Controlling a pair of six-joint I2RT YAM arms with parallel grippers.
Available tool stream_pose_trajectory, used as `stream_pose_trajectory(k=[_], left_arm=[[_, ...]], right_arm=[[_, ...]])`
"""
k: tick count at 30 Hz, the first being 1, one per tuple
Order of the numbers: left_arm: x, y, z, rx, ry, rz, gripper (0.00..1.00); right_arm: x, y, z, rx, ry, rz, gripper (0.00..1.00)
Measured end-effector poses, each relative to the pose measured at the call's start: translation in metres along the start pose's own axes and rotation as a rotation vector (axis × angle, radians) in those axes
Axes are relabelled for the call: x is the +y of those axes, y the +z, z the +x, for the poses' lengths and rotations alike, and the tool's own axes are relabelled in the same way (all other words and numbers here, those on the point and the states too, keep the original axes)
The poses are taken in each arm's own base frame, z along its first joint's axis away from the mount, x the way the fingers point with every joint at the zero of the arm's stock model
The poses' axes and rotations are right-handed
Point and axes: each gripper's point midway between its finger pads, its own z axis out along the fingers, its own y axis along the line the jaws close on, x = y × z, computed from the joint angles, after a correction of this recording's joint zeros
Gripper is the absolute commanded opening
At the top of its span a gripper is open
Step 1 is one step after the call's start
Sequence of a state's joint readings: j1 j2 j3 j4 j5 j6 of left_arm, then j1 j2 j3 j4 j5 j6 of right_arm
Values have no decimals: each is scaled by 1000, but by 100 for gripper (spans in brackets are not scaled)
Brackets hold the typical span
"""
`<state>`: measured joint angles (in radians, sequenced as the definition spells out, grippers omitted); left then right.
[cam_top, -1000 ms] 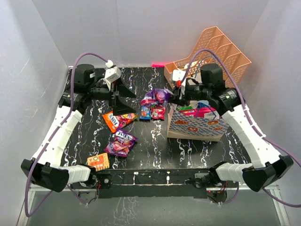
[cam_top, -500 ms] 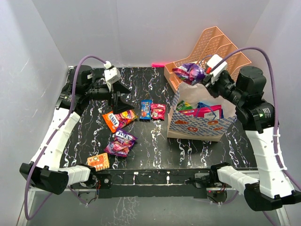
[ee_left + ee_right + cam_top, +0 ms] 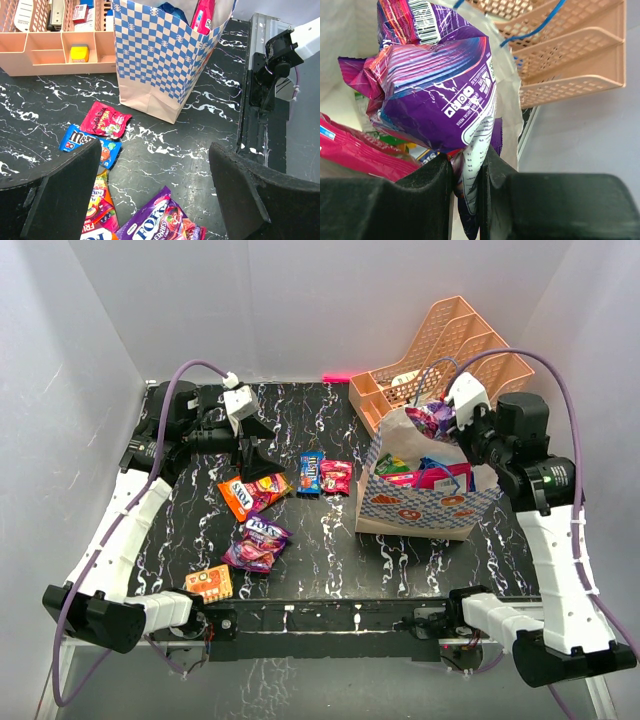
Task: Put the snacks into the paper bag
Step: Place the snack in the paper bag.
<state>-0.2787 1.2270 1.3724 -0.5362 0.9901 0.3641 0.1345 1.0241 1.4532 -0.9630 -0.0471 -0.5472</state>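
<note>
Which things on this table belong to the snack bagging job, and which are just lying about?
Job: paper bag; purple packet held at its mouth by the right gripper; loose orange packet, blue packet, red packet, Fox's packet, orange box.
Lying about: peach file organizer; small pink object at the back edge.

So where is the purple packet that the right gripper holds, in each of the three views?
Top external: purple packet at upper right, at the mouth of the paper bag.
Left wrist: not in it.
Right wrist: fills the centre, pinched in the right gripper.
Shared landmark: the peach organizer, in all three.
</note>
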Motion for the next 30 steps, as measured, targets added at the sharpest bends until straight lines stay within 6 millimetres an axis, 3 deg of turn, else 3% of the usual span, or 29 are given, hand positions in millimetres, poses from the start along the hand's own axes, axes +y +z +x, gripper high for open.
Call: stream_pose_trajectory(k=[11,20,30], left_arm=[[1,1,4,6,-7,1,87],[1,1,6,5,-10,3,87],[0,1,8,4,-20,5,87]], right_arm=[[4,14,51,202,17,2,9],[11,29,70,307,18,-40,10],[7,36,89,390,22,-36,22]])
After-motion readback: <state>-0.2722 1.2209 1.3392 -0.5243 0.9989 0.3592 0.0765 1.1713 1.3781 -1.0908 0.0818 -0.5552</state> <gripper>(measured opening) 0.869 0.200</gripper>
